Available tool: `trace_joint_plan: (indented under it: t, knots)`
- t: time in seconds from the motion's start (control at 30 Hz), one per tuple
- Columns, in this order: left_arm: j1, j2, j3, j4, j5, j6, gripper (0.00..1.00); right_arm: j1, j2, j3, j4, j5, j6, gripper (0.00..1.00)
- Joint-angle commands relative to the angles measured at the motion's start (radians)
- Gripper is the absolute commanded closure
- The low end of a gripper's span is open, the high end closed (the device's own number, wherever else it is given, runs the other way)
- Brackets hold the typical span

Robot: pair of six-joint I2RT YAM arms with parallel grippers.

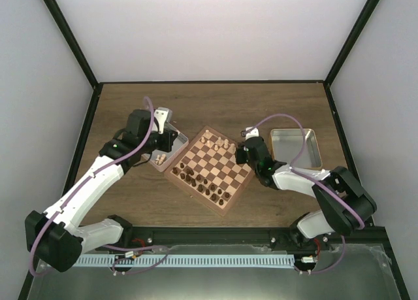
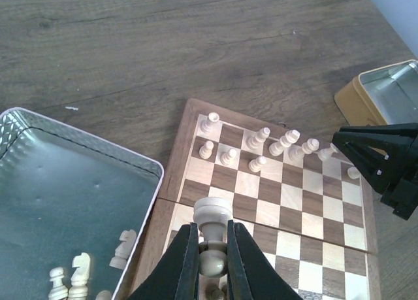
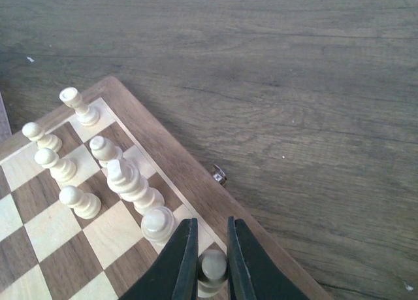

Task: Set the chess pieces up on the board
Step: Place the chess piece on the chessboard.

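Observation:
The board [image 1: 210,170] lies turned like a diamond between my arms. Light beige chess pieces [image 1: 219,143] stand along its far side, also in the left wrist view [image 2: 261,146] and the right wrist view [image 3: 124,176]. My left gripper [image 2: 212,228] is shut on one light piece [image 2: 212,215], gripped at its neck above the board's left edge [image 2: 171,182]. My right gripper [image 3: 211,223] is shut on another light piece [image 3: 212,268] that stands on a square at the board's right rim [image 3: 196,182].
Dark brown pieces [image 1: 204,186] fill the board's near side. A silver tray [image 2: 65,176] left of the board holds several loose light pieces [image 2: 78,277]. A second metal tray [image 1: 295,148] sits to the right. A small metal clasp [image 3: 219,174] juts from the rim.

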Motion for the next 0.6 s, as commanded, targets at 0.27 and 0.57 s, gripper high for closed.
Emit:
trace_joint_plan:
  t: [0.27,0.57]
  knots:
    - [0.000,-0.003,-0.017,0.012,-0.013,0.010,0.96,0.012,0.058,-0.008,0.057,0.035,-0.004,0.95]
    - [0.002,-0.001,-0.016,0.008,-0.020,0.016,0.96,0.015,0.061,-0.008,0.040,0.055,-0.008,0.92]
